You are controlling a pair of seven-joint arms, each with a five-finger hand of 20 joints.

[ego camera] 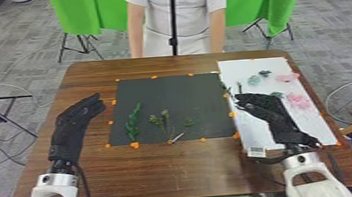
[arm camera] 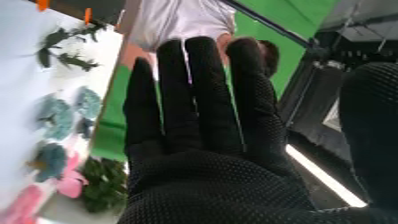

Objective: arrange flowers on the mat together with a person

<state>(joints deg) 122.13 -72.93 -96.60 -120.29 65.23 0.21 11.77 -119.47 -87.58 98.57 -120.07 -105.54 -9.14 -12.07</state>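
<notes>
Green curtains [ego camera: 244, 4] stand at eleven and one o'clock beyond the brown wooden table [ego camera: 195, 173]. On the dark mat [ego camera: 176, 94], a leafy sprig [ego camera: 134, 122] lies towards eight o'clock and small-headed stems [ego camera: 165, 120] near six. Pink flowers [ego camera: 299, 101] and blue-green flowers [ego camera: 254, 80] rest on the white sheet [ego camera: 241, 67], towards two and three.

The right hand [ego camera: 269, 110], wide with straight fingers, holds nothing at three o'clock; the left hand [ego camera: 76, 116], empty and half-curled, is at nine. Lowered flat, the right could brush neighbouring blooms askew; a thin stem might slip between its gloved fingers, or its cuff drag the sheet.
</notes>
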